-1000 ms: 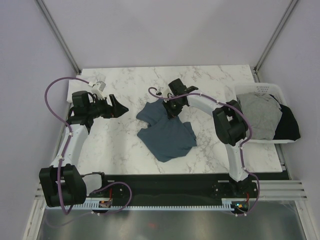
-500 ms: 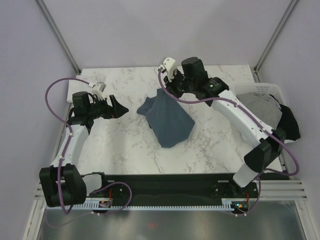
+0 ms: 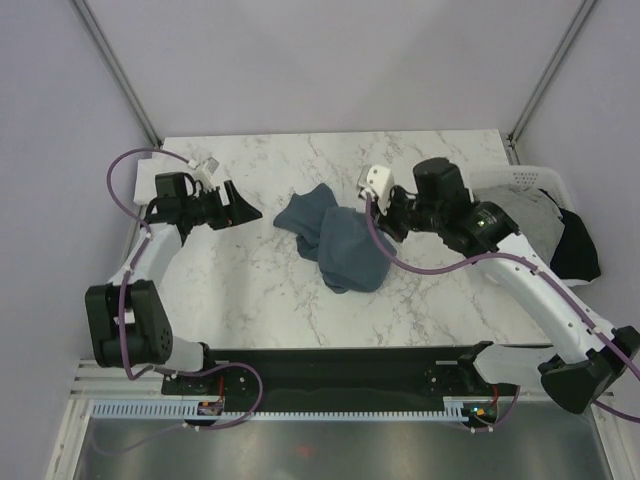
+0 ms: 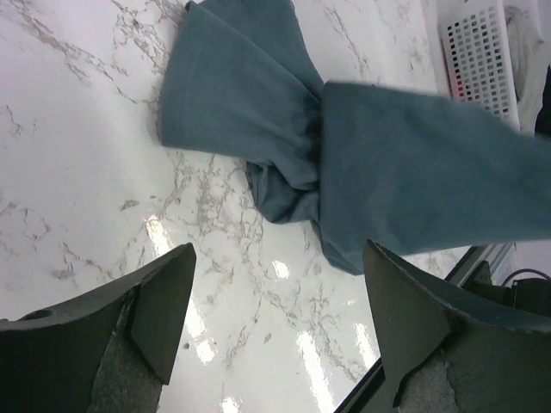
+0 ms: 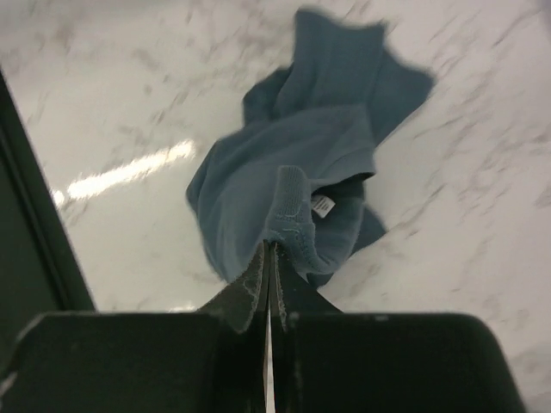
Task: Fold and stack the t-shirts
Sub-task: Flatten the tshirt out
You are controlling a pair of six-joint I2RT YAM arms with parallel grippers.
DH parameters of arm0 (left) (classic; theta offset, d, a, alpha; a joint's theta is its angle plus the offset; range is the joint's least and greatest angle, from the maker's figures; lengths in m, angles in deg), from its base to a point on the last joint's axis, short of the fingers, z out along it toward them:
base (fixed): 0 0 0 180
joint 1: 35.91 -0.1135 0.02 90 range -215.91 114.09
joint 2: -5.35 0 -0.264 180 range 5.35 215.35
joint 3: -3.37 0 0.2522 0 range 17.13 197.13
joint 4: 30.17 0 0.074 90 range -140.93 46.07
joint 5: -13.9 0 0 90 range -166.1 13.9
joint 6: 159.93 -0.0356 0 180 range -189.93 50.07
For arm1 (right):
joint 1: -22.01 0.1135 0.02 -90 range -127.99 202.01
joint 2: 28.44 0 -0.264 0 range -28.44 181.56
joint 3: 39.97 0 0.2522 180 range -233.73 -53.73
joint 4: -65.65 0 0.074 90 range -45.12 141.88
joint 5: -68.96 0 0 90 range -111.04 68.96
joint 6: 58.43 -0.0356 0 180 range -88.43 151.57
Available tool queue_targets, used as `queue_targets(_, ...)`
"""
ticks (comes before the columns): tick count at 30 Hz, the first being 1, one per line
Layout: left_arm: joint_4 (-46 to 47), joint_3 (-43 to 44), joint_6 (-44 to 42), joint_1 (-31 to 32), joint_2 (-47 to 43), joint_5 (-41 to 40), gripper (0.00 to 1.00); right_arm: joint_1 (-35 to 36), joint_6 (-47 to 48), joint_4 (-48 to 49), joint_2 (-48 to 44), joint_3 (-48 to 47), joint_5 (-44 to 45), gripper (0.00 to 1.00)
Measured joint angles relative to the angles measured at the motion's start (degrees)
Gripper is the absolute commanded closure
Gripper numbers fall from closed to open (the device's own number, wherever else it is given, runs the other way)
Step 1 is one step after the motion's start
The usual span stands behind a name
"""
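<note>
Cloth hangs from my right gripper (image 5: 269,249), whose jaws are pressed together on a hemmed edge of the dark slate-blue t-shirt (image 3: 335,240). A small white label (image 5: 322,205) shows just beside the pinch. The shirt is bunched, part of it lifted and part lying on the marble table (image 3: 250,290) near its middle. My left gripper (image 3: 240,208) hovers to the shirt's left, apart from it, jaws spread wide and holding nothing. At the table's right edge the white basket (image 3: 520,178) holds the light grey t-shirt (image 3: 520,225), and the black t-shirt (image 3: 578,250) drapes over its right rim.
</note>
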Motion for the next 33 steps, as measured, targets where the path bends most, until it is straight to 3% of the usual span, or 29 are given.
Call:
queue_targets(6, -5.03, 16.26, 0.04, 4.83, 16.68, 0.90, 0.16, -1.66, 2.10, -8.04, -2.10, 16.52, -1.62, 1.00)
queue_targets(11, -12.15, 33.11, -1.64, 11.30, 31.71, -0.17, 0.23, -3.28, 2.86, -8.63, -8.11, 20.15, -1.20, 1.00)
queue_targets(17, -19.28, 53.77, -3.50, 13.33, 48.70, -4.39, 0.22, -3.69, 2.29, -6.38, -11.80, 22.73, -0.66, 1.00)
queue_targets(30, -23.61, 60.98, -8.55, 13.70, 56.39, -15.30, 0.25, -4.48, 2.16, -4.15, -12.46, 23.56, 1.44, 1.00)
queue_targets(33, -23.71, 60.98, -9.18, 15.08, 57.48, -15.69, 0.33, -4.66, 2.14, -3.56, -12.55, 24.30, 1.55, 1.00)
